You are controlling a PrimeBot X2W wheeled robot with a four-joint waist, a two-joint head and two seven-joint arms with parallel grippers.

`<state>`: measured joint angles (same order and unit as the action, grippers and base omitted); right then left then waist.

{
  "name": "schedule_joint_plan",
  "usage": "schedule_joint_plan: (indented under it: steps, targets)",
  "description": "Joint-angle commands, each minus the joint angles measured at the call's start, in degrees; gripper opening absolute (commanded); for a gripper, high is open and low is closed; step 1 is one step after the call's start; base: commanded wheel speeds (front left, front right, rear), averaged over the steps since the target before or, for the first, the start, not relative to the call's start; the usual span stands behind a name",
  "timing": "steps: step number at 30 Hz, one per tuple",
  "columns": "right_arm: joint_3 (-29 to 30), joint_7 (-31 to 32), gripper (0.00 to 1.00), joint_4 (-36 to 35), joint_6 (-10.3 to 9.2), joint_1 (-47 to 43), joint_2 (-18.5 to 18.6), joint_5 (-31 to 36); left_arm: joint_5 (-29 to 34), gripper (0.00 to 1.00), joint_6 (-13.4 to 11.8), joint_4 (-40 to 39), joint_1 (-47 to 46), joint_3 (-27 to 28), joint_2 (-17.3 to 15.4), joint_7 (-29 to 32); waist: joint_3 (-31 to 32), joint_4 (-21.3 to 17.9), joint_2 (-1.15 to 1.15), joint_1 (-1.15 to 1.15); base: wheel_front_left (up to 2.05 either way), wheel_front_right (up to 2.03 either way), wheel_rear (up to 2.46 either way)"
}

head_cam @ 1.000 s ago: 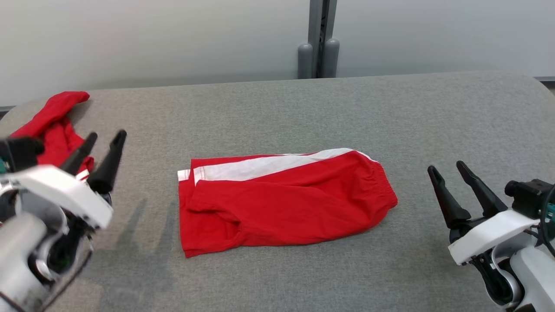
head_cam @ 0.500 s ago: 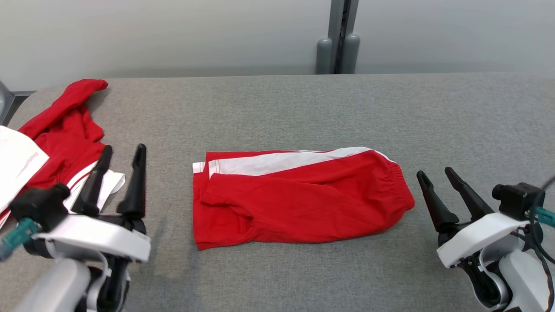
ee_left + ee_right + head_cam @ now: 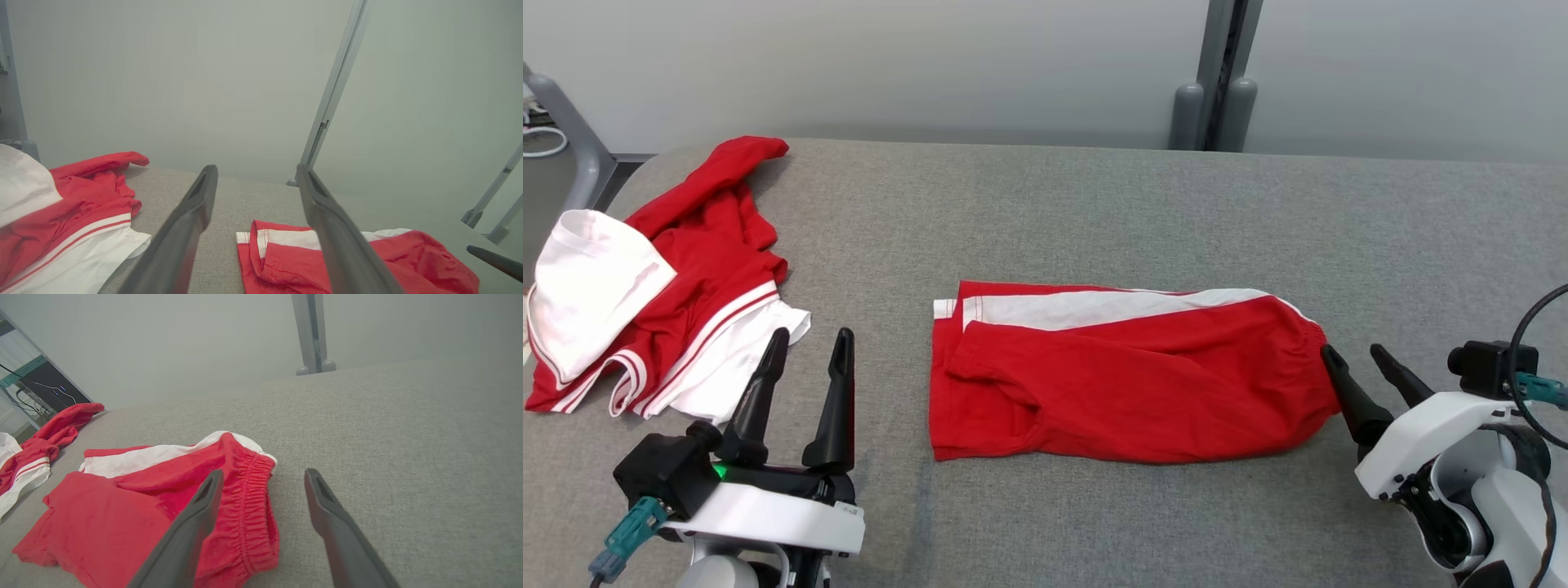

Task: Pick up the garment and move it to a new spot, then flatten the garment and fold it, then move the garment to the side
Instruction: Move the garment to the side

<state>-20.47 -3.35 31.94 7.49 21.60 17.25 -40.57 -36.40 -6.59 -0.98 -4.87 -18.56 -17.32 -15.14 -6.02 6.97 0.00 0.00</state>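
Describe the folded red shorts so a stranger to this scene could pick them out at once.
Start from the long grey fabric-covered table. Near its middle lie the red shorts, folded flat into a neat oblong with one white stripe along the far edge. Unlike them, the other red-and-white garments sit crumpled in a heap at the table's left end.
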Motion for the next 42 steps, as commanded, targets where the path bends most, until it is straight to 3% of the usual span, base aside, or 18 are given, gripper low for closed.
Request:
schedule_joint_plan:
  steps: [1,12,21,27,28,29,30,31,42]
  targets:
    - [0.37,0.82,1.0,0.59,0.01,0.03,0.03,-0.88,0.87,1.0,0.96,0.55,0.29,0.97,0.6,-0.11,0.3,0.62,0.0,0.0,0.0,0.0,0.0]
    - [3.05,10.35,1.0,8.16,0.01,2.38,-1.06,-8.5,4.67,1.0,6.56,4.7,0.2,4.56,5.28,-0.1,-0.02,2.99,0.0,0.0,0.0,0.0,0.0]
    - [2.96,18.16,1.0,11.37,0.01,3.43,-2.05,-13.98,6.47,1.0,8.96,7.01,-0.61,6.32,7.46,-0.1,-0.72,4.89,0.0,0.0,0.0,0.0,0.0]
    - [1.71,19.22,1.0,12.61,0.01,3.46,-2.38,-15.44,7.39,1.0,10.0,8.03,-0.77,7.19,8.36,-0.11,-0.92,5.71,0.0,0.0,0.0,0.0,0.0]
    - [1.61,19.14,0.82,12.89,0.01,3.54,-2.4,-15.55,7.46,1.0,10.14,8.15,-0.79,7.32,8.49,-0.11,-0.92,5.77,0.0,0.0,0.0,0.0,0.0]
    - [1.48,19.04,0.45,13.13,0.01,3.66,-2.38,-15.54,7.55,1.0,10.1,8.29,-0.8,7.43,8.63,-0.11,-0.9,5.82,0.0,0.0,0.0,0.0,0.0]
    - [1.39,18.89,0.15,13.27,0.01,3.77,-2.3,-15.57,7.65,1.0,10.3,8.46,-0.81,7.56,8.75,-0.11,-0.89,5.86,0.0,0.0,0.0,0.0,0.0]
    - [1.31,18.6,0.0,13.33,0.01,3.91,-2.2,-15.63,7.7,1.0,10.47,8.62,-0.86,7.66,8.89,-0.11,-0.87,5.87,0.0,0.0,0.0,0.0,0.0]
    - [0.42,13.34,0.0,12.14,0.01,5.32,-1.0,-16.54,8.61,1.0,11.33,9.35,-1.01,8.4,9.71,-0.11,-0.45,4.43,0.0,0.0,0.0,0.0,0.0]
